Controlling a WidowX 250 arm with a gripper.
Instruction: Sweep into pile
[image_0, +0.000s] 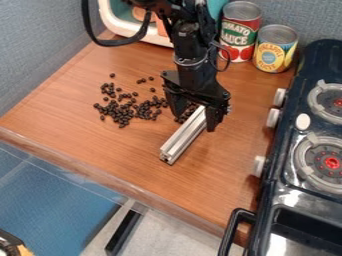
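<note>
Wooden counter (120, 147), room between the stove's edge (280, 150) and the tool (196, 122) clamped on a silver bar (179, 141).

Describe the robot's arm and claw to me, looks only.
The arm is matte black, built of chunky angular sections, with a thin silvery ring around a round joint. A thick black cable loops out on one side, a thinner one on the other. The claw is black too, with two blocky fingers.
</note>
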